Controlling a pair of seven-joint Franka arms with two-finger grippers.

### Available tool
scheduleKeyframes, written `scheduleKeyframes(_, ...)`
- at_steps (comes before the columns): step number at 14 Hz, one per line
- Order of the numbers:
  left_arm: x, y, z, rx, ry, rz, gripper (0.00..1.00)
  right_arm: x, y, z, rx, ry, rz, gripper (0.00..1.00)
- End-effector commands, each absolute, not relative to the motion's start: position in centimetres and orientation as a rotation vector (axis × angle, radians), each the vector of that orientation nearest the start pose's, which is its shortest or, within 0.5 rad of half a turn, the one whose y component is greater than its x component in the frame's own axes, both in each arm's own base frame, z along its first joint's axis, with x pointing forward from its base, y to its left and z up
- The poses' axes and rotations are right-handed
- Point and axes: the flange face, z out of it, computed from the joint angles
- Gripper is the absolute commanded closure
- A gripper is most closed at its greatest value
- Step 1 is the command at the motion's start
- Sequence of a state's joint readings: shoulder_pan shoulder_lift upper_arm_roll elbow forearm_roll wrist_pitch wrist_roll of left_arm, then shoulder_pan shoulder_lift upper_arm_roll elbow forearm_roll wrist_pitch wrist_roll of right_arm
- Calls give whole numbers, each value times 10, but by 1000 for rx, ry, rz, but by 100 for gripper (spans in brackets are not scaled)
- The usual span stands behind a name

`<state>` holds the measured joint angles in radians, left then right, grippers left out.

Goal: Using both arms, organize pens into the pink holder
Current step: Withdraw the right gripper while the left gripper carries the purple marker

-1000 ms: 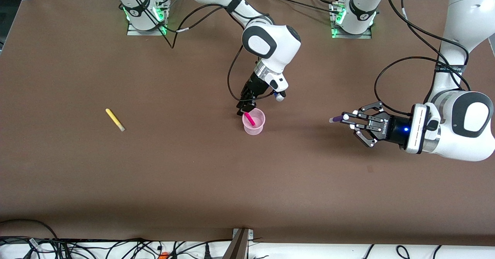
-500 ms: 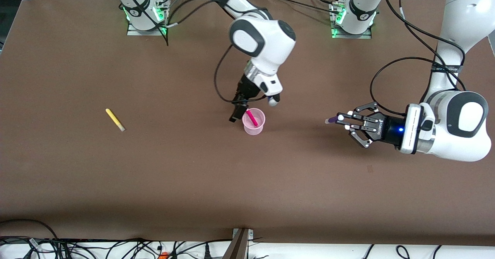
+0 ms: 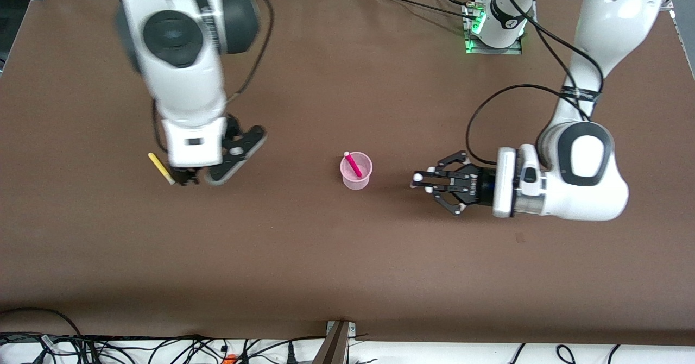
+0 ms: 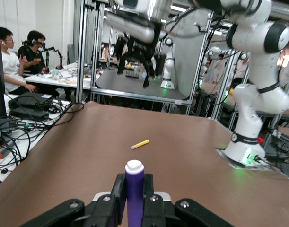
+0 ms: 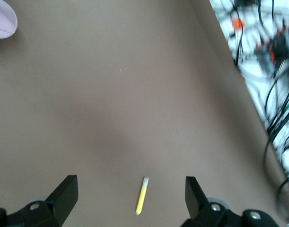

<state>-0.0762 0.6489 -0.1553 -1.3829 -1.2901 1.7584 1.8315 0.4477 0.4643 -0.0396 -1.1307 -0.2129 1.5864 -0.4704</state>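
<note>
The pink holder (image 3: pixel 357 180) stands mid-table with the magenta pen (image 3: pixel 353 165) leaning in it; its rim shows in the right wrist view (image 5: pixel 2 21). My left gripper (image 3: pixel 419 182) is shut on the dark purple pen (image 4: pixel 134 187) and holds it level beside the holder, toward the left arm's end, pale tip (image 3: pixel 417 177) pointing at the holder. My right gripper (image 3: pixel 203 178) is open and empty over the yellow pen (image 3: pixel 161 168), which lies flat between its fingers in the right wrist view (image 5: pixel 142 195). The yellow pen also shows in the left wrist view (image 4: pixel 140 144). The light green pen is out of view.
The left arm's base (image 3: pixel 495 24) stands at the table's edge farthest from the front camera. A metal bracket (image 3: pixel 336 342) and loose cables (image 3: pixel 163 347) lie along the nearest edge. Brown table surface (image 3: pixel 347 255) spreads around the holder.
My right gripper left the magenta pen in the holder and swung toward the right arm's end, over the yellow pen. My left gripper carried the purple pen closer to the holder.
</note>
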Motion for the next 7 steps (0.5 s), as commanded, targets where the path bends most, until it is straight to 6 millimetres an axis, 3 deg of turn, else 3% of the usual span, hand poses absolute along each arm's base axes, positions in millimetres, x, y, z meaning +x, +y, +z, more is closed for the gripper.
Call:
scheduleKeyframes(1, 670, -268, 358, 1361, -1361, 849, 100, 649, 167, 562, -3047, -1116, 67, 0)
scheduleKeyframes(4, 644, -309, 326, 1407, -1374, 783, 100, 652, 67, 558, -3042, -771, 178, 0)
scheduleKeyframes(7, 622, -335, 299, 1485, -1390, 750, 100, 639, 0, 535, -2968, -506, 243, 0)
